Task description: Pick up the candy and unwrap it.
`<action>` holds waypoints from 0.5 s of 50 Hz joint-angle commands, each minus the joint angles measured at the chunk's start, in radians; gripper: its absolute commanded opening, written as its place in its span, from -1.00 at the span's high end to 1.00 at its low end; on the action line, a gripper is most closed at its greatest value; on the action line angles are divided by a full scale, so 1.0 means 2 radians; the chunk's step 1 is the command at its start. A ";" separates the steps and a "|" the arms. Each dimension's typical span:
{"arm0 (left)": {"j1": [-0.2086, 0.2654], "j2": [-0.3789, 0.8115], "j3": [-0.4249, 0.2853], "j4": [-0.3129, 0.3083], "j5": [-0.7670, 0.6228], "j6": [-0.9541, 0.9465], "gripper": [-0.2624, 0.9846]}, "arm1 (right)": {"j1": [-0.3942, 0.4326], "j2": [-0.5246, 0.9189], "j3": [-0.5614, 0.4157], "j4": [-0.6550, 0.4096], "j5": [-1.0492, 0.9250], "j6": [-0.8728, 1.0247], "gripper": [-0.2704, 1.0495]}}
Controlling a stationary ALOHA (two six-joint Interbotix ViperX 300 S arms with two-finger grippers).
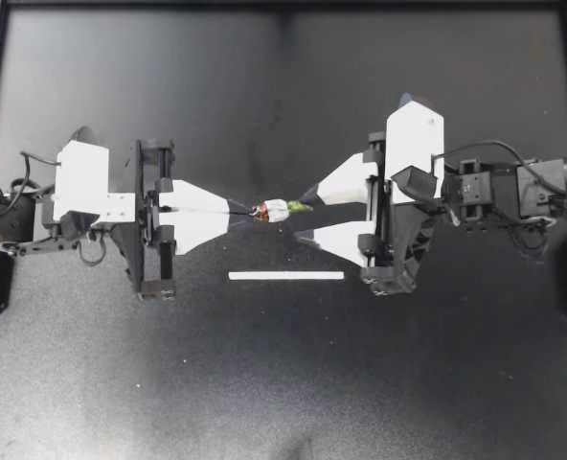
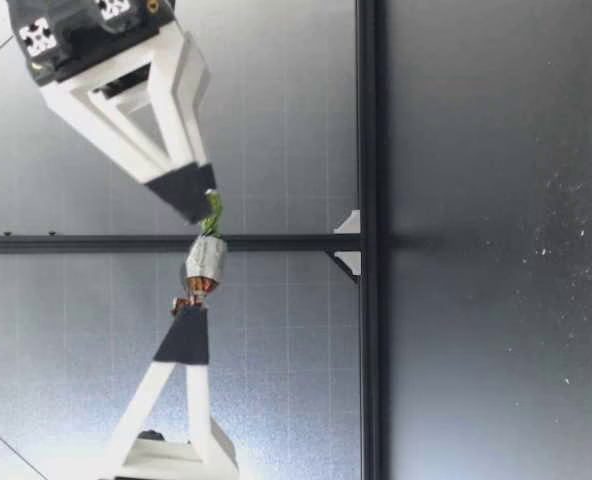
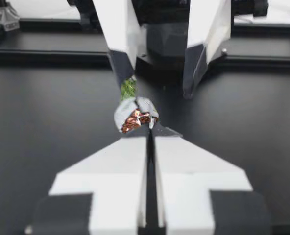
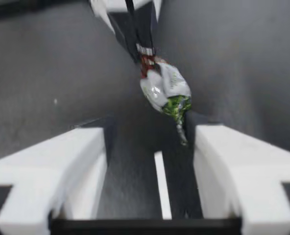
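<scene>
**Candy aloft, one end pinched**

Top: left gripper (image 1: 246, 209) fingers clamped on one end of candy (image 1: 277, 210), at its 9 o'clock; right gripper (image 1: 305, 218) fingers spread at 3 o'clock.
Low: candy hangs clear of surface (image 2: 476, 300).
Right wrist: green tail (image 4: 177, 106) off-centre between spread fingers; closing could miss it.

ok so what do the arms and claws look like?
Left claw and right claw match: white wedge-shaped fingers with black tips, mounted on black frames. Each wrist carries a white boxy housing. Loose black cables loop along both arms.
</scene>
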 commanded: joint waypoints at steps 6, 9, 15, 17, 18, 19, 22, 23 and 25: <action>-0.001 -0.009 0.003 0.005 -0.003 0.025 0.83 | -0.004 -0.010 0.003 0.001 -0.063 0.000 -0.27; -0.001 -0.012 0.004 0.006 -0.003 0.028 0.83 | -0.005 -0.009 0.004 0.000 -0.074 -0.001 -0.27; -0.001 -0.013 0.004 0.011 -0.003 0.035 0.83 | -0.005 -0.001 0.004 0.000 -0.091 0.001 -0.27; -0.001 -0.013 0.004 0.018 -0.005 0.038 0.83 | -0.005 0.003 0.003 0.000 -0.095 0.002 -0.27; -0.001 -0.013 0.004 0.021 -0.005 0.041 0.83 | -0.005 0.006 0.002 0.001 -0.098 0.003 -0.27; -0.001 -0.013 0.003 0.023 -0.007 0.044 0.83 | -0.004 0.009 0.002 0.001 -0.102 0.004 -0.27; -0.001 -0.013 0.002 0.024 -0.007 0.051 0.83 | -0.005 0.015 0.002 0.001 -0.110 0.009 -0.27; -0.001 -0.013 0.001 0.024 -0.006 0.054 0.83 | -0.004 0.018 0.002 0.001 -0.114 0.014 -0.27; -0.001 -0.013 0.000 0.024 -0.007 0.058 0.83 | -0.004 0.023 0.002 0.001 -0.120 0.021 -0.27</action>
